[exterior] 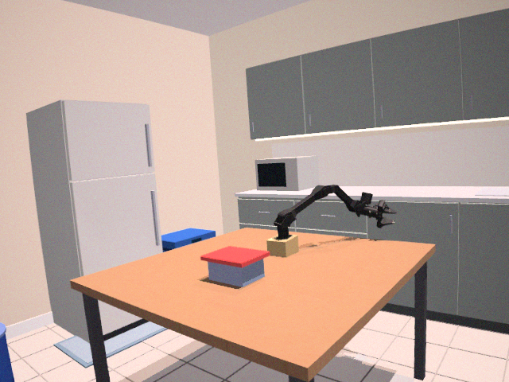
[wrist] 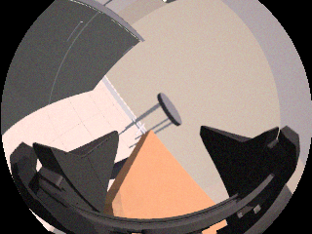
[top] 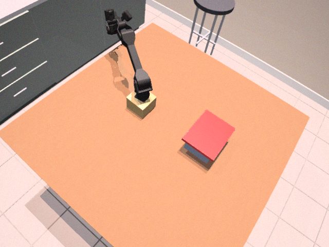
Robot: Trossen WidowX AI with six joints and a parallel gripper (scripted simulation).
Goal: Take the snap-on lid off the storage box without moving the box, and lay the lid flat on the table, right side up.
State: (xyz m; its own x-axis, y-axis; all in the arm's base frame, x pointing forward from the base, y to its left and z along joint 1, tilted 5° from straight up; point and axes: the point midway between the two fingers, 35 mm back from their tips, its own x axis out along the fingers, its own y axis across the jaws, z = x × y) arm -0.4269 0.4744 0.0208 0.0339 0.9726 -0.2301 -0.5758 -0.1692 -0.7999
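Note:
The red lid [top: 208,134] [exterior: 235,255] lies flat on top of the blue-grey storage box [top: 196,153] [exterior: 223,273] and overhangs its sides. The box stands upright on the orange-brown table [top: 106,172] [exterior: 308,316]. My gripper [exterior: 394,217] [wrist: 160,133] is open, with nothing between its fingers. It is raised above the table surface on the far side of the arm's base from the box, pointing away from the box. The wrist view shows neither box nor lid.
The arm stands on a yellowish block [top: 135,107] [exterior: 281,247] on the table, near the box. Grey cabinets [top: 66,34] [exterior: 336,90] stand beyond the table. A round stool [top: 214,5] [wrist: 169,108] stands beyond another table edge.

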